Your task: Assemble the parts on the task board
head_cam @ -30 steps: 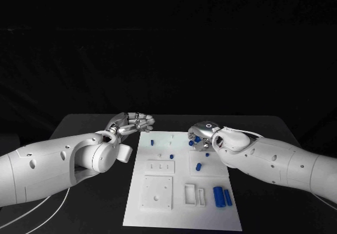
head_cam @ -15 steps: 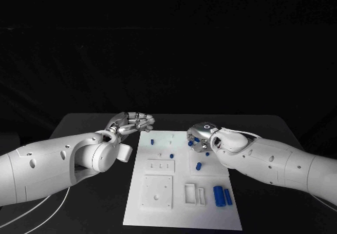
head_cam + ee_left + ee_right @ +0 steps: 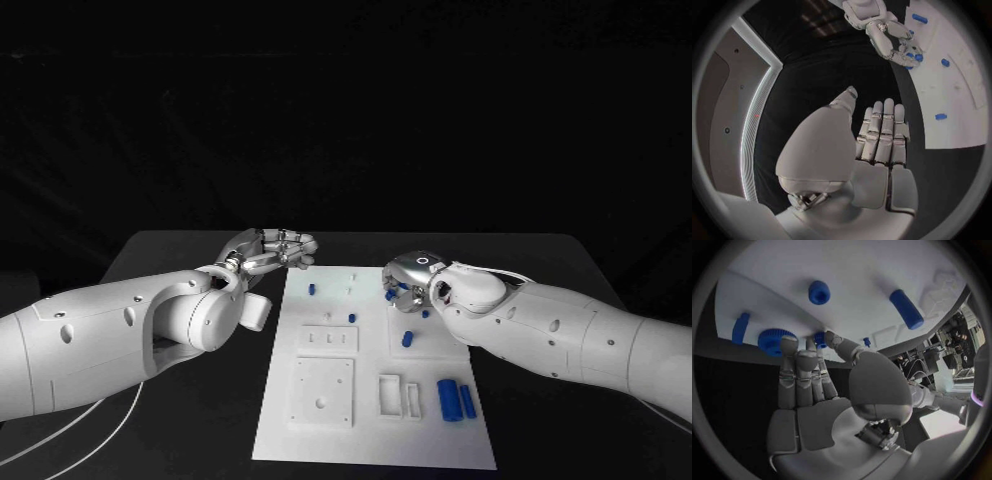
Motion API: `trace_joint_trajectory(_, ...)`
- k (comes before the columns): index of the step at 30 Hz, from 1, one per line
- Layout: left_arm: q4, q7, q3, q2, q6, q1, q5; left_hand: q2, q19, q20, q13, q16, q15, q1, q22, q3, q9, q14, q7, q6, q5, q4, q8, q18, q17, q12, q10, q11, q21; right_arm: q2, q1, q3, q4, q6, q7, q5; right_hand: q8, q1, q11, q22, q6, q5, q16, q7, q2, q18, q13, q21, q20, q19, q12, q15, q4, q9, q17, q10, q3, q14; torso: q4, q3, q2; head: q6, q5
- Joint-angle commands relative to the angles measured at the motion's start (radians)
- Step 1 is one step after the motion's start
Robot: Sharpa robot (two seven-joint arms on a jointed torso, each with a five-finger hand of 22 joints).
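Saw, nearest on the white board [image 3: 375, 440], two blue cylinders [image 3: 449, 402] lying side by side by its right edge. Noted a white frame [image 3: 392, 397] just left of them and a white square plate [image 3: 323, 393] beyond that, towards the left edge. Found, farther up the board, a short blue rod [image 3: 408, 340] lying flat right of the middle, and a small blue peg [image 3: 352, 319] near the centre line. Spotted another blue pin [image 3: 312, 291] close to the far left corner.

Found the right hand [image 3: 408, 283] low over the far right part of the board, fingers curled in towards the thumb with their tips down at the board. Made out in the right wrist view a ridged blue disc [image 3: 776, 341] just beside those fingertips [image 3: 789, 342] and a small blue piece [image 3: 820, 338] lying between thumb and fingers. Could not tell whether that piece was pinched or merely touched.

Found the left hand [image 3: 270, 250] farthest back, above the black table [image 3: 173, 255] just beside the board's far left corner. Saw its fingers [image 3: 882, 130] straight and released in the left wrist view, thumb held apart, grasping nothing.
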Motion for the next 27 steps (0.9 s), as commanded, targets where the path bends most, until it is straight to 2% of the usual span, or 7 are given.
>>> trace_joint_trajectory(1, 0.002, 0.005, 0.001, 0.003, 0.015, 0.002, -0.004, -0.005, -0.001, 0.006, -0.001, -0.006, 0.005, 0.009, 0.002, -0.001, -0.001, 0.0, -0.003, 0.006, -0.006, 0.004, -0.004, 0.018, -0.001, -0.007, 0.001, 0.005, -0.006, 0.002, -0.001, 0.0, 0.002, 0.017, -0.008, -0.016, 0.007, -0.015, 0.0, 0.021, 0.008, -0.005, 0.005, -0.002, -0.002, 0.048, 0.004, 0.007, -0.009, 0.001, 0.005, -0.005, 0.008, 0.003, -0.003, 0.012, 0.004, -0.005, 0.0001, -0.0002, 0.0, 0.001, -0.001)
trace_joint_trajectory(9, 0.001, 0.005, 0.001, 0.003, 0.015, 0.002, -0.004, -0.005, 0.0, 0.006, -0.001, -0.006, 0.005, 0.01, 0.002, -0.002, -0.002, 0.001, -0.003, 0.006, -0.006, 0.005, -0.005, 0.018, -0.001, -0.008, 0.001, 0.005, -0.006, 0.003, -0.002, 0.0, 0.003, 0.016, -0.013, -0.016, 0.01, -0.029, -0.004, 0.022, 0.015, -0.004, 0.01, -0.005, -0.008, 0.048, 0.015, 0.016, -0.01, 0.006, 0.006, -0.009, 0.024, 0.006, -0.009, 0.021, 0.008, -0.005, 0.0003, -0.0002, 0.001, 0.001, -0.001)
trace_joint_trajectory(17, 0.0, 0.003, 0.001, 0.003, 0.013, 0.002, -0.004, -0.005, 0.0, 0.006, -0.001, -0.007, 0.005, 0.012, 0.002, -0.003, -0.002, 0.001, -0.003, 0.006, -0.006, 0.006, -0.005, 0.019, -0.001, -0.009, 0.002, 0.005, -0.006, 0.0, -0.003, 0.0, 0.017, -0.006, -0.046, -0.032, 0.021, -0.018, -0.013, 0.023, 0.039, -0.004, 0.018, -0.016, 0.021, 0.048, 0.031, 0.031, -0.011, 0.013, 0.012, -0.018, 0.055, 0.014, -0.016, 0.043, 0.058, -0.005, 0.0011, -0.0002, 0.001, 0.004, 0.0)
trace_joint_trajectory(19, 0.0, 0.002, 0.001, 0.004, 0.013, 0.002, -0.004, -0.005, 0.0, 0.006, -0.001, -0.007, 0.005, 0.013, 0.002, -0.003, -0.002, 0.001, -0.003, 0.006, -0.006, 0.006, -0.005, 0.019, -0.001, -0.009, 0.002, 0.005, -0.006, -0.001, -0.003, 0.0, 0.021, -0.014, -0.057, -0.034, 0.028, -0.016, -0.018, 0.024, 0.053, -0.004, 0.024, -0.022, 0.02, 0.048, 0.037, 0.039, -0.01, 0.016, 0.015, -0.023, 0.058, 0.018, -0.016, 0.053, 0.073, -0.005, 0.001, -0.0004, 0.001, 0.006, -0.001)
trace_joint_trajectory(27, -0.003, 0.004, 0.001, 0.004, 0.01, 0.002, -0.004, -0.005, 0.0, 0.006, -0.001, -0.007, 0.005, 0.016, 0.003, -0.004, -0.002, 0.002, -0.003, 0.007, -0.006, 0.006, -0.006, 0.019, -0.001, -0.01, 0.002, 0.005, -0.006, -0.003, -0.003, 0.001, 0.029, -0.057, -0.088, -0.048, 0.033, -0.016, -0.023, 0.024, 0.068, -0.005, 0.034, -0.029, 0.019, 0.048, 0.044, 0.055, -0.01, 0.019, 0.015, -0.028, 0.055, 0.021, -0.017, 0.064, 0.091, -0.006, 0.0006, 0.0002, 0.001, 0.009, 0.002)
